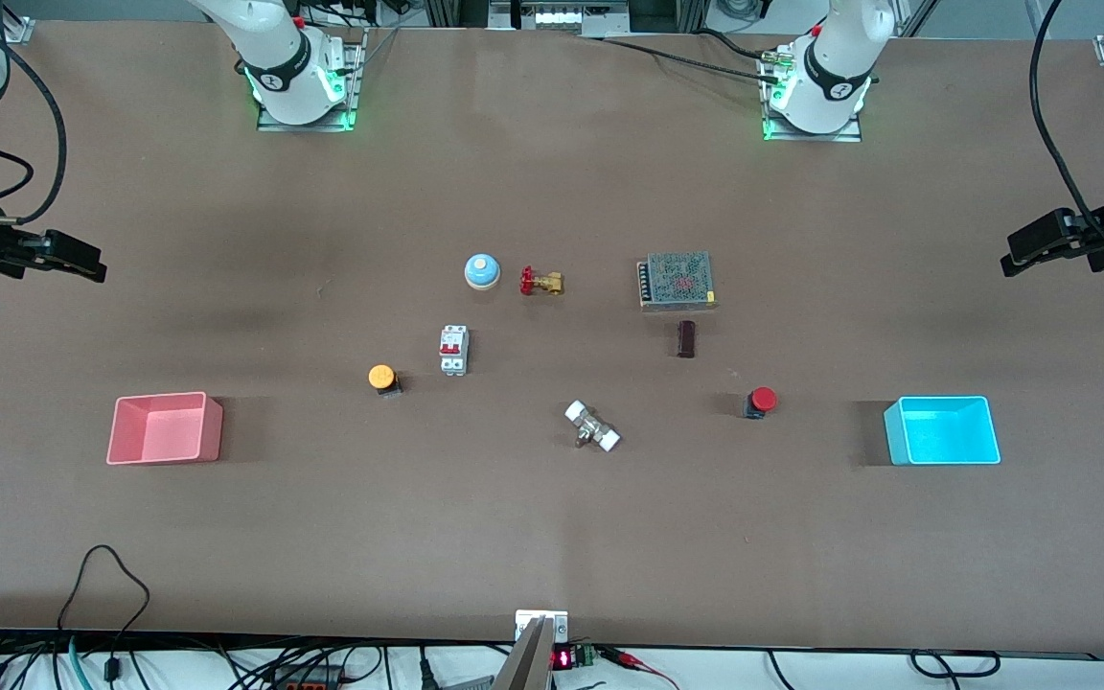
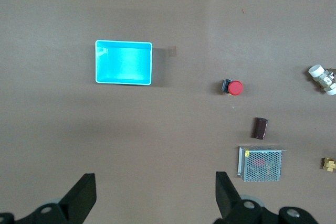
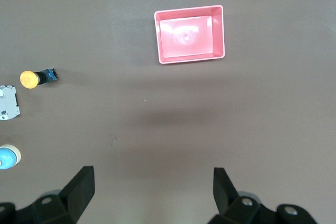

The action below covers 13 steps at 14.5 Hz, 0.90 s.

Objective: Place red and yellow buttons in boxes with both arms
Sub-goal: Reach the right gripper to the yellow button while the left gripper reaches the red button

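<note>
Front view has both arms parked high at the table's two ends with nothing picked up, so the job looks like it hasn't started. The left gripper [image 1: 1017, 261] hangs over the table's edge at the left arm's end, and its wrist view shows the fingers [image 2: 81, 199] spread wide and empty. The right gripper [image 1: 92, 268] is over the table's edge at the right arm's end, also wide open with nothing between its fingers [image 3: 79, 191]. The red button [image 1: 760, 402] lies tipped on its side, well apart from the cyan box [image 1: 942, 430], and the yellow button [image 1: 382, 378] is also on its side, well apart from the pink box [image 1: 165, 428]. Both boxes look empty. Biggest risk I'd guess: those round caps on tipped-over bases could roll or squirt out if the fingers close off-centre. The yellow one has a white circuit breaker [image 1: 453, 350] near it, a bit farther from the camera, so a wide-open approach from that side might clip it. The red one has a small dark brown block [image 1: 686, 339] near it and a metal mesh power supply [image 1: 676, 281] farther up, probably far enough off to be fine. In the middle there's a white-ended pipe fitting [image 1: 592, 426], plus a blue bell [image 1: 482, 271] and a brass valve with a red handle [image 1: 540, 282], none of them on the straight path from either button to its box.
</note>
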{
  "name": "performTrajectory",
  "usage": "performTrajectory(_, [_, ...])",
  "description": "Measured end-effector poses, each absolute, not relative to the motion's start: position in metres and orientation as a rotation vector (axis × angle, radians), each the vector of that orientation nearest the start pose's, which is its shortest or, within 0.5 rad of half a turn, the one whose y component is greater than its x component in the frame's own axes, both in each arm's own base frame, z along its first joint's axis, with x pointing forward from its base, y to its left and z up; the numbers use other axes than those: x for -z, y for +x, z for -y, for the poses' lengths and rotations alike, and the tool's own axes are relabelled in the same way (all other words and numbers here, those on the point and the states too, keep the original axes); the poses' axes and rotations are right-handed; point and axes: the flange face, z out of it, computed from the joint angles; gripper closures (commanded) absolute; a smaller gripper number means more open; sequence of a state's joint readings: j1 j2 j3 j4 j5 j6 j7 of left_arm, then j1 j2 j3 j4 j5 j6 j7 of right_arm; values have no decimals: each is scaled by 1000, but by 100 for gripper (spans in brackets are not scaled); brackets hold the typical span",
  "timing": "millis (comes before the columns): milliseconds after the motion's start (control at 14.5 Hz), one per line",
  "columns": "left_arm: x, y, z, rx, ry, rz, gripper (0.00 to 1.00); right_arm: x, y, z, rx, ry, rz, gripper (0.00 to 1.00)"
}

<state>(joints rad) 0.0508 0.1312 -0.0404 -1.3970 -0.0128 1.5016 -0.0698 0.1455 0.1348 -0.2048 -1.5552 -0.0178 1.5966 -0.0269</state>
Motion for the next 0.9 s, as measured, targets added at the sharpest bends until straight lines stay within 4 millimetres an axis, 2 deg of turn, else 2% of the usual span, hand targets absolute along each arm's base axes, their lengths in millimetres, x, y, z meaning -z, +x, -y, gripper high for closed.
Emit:
performTrajectory(483, [-626,588,-7,-40,-3156,127,0,-556,591,27,-152,-3166,-46,0])
performTrajectory(690, [-626,588,-7,-39,-3156,126,0,-543,598,14,-159,-3145,-23,0])
performTrajectory(897, [-626,589,-4,-41,-3157,119,0,-515,610,4,-196,-3145,-3,0])
